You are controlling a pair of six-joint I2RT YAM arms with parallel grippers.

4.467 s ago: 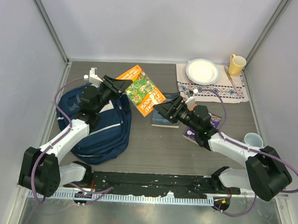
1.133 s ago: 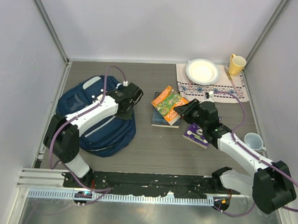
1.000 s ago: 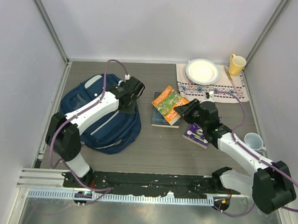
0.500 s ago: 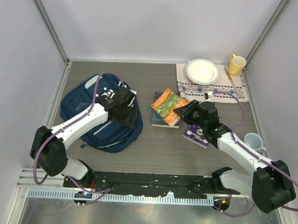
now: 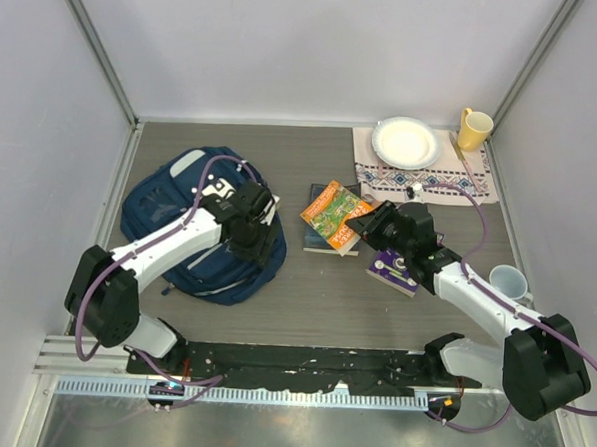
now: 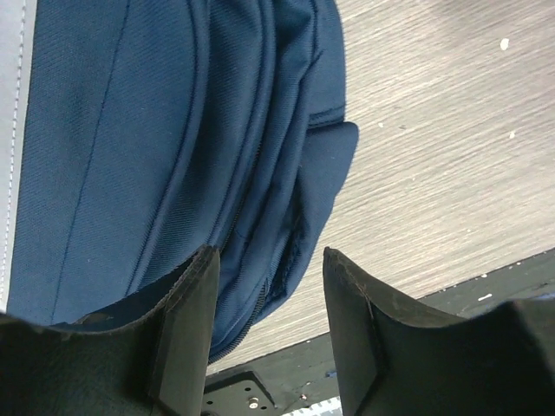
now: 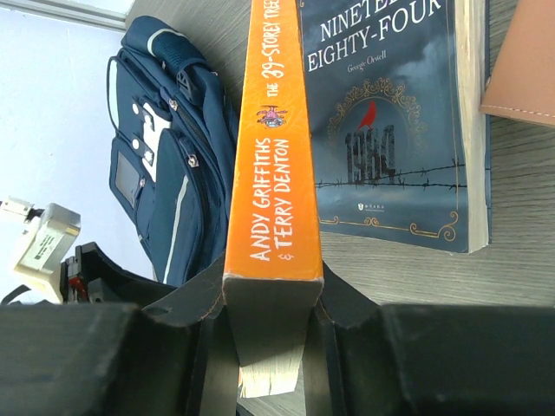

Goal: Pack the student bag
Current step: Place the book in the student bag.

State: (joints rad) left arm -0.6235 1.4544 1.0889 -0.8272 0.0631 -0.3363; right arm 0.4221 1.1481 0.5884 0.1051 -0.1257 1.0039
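a: left gripper (image 6: 270, 256) has shifted down the student bag (image 5: 179, 217) at the table's (image 5: 315, 294) left — jaws apart, seemingly holding nothing.
b: right gripper (image 7: 273, 279) pinches the orange book (image 7: 273, 130) — not packed yet.

From above, my left pincer (image 5: 255, 241) is only a dark lump on the backpack (image 5: 159, 211), its jaws too small to make out there. My left wrist camera cuts the backpack off at the top and left edges. In my right pincer (image 7: 270, 286) the orange book (image 7: 273, 173) shows just its spine, the title clipped at the top edge. The Nineteen Eighty-Four paperback (image 7: 390, 130) is clipped too. A tan corner (image 7: 525, 61) at the right edge I cannot identify. My right arm covers part of the purple book (image 5: 387, 272).
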